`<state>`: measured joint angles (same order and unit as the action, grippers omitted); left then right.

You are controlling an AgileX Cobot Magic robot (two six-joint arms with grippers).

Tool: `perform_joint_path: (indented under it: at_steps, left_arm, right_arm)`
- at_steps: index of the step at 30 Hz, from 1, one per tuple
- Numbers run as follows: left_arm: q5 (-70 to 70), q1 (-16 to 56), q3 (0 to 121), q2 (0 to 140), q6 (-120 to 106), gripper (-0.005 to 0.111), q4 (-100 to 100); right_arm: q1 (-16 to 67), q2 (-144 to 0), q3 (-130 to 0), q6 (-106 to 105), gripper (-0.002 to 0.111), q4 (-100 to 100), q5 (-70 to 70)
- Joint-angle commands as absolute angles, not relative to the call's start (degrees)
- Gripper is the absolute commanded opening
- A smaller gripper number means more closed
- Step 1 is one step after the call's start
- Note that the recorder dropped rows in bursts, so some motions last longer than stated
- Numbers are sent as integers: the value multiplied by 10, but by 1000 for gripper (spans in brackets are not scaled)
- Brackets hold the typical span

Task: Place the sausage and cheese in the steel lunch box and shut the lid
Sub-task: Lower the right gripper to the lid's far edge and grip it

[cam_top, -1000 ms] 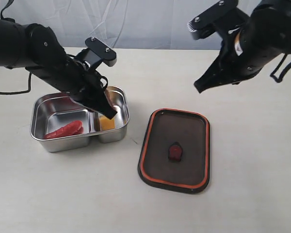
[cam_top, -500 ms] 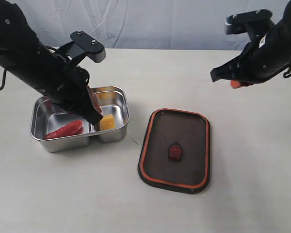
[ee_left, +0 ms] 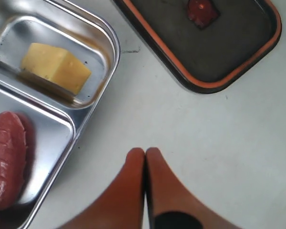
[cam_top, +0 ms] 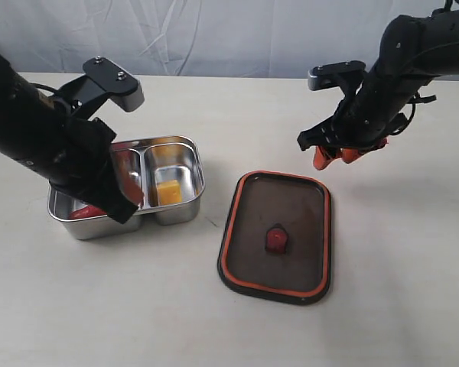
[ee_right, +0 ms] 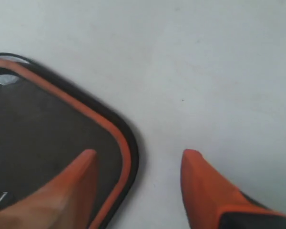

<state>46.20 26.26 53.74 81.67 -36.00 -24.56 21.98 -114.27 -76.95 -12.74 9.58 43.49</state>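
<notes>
Lying in one compartment of the shiny, rectangular steel lunch box (cam_top: 195,164) is the small red toy sausage (ee_left: 7,160). The yellow-orange wedge of toy cheese (ee_left: 55,67) sits in the other compartment, next to the sausage's side. Both foods are inside the box, so I think only the closing is left to do.

The dark, see-through rectangular lid (cam_top: 291,206) lies flat on the pale desk (cam_top: 214,321), just beside the lunch box on the cheese side, not touching it. Its orange-red seal rim faces up, and so does the little orange-red valve (cam_top: 276,239) in its middle. That looks like the underside, so I think the lid must be turned over before it can go on the box.

The left gripper (ee_left: 145,152) hangs over the bare desk just beside the lunch box. Its orange fingers are pressed together and hold nothing. I think its job with the food is done.

The right gripper (ee_right: 139,155) hangs over the back right corner of the lid. Its fingers are spread wide and empty, one over the lid and one over the desk. I think they are placed like that so the lid's edge can fit between them for a pinch.
</notes>
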Motion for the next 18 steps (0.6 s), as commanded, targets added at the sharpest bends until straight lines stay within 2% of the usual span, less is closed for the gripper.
perform_joint_path:
  at_steps: [1,12,14,18]
  left_arm:
    - [461,264,523,809,-345,0,-238]
    - [439,264,520,809,-316,0,-196]
    - [439,264,520,809,-316,0,-196]
    - [439,264,520,809,-316,0,-196]
  right_arm:
    - [217,-1169,-786,-135,51,97,448]
    - [218,-1211,-786,-150,49,119,467]
    - [218,-1215,-786,-150,43,119,462]
    - [218,-1217,-786,-150,14,119,447]
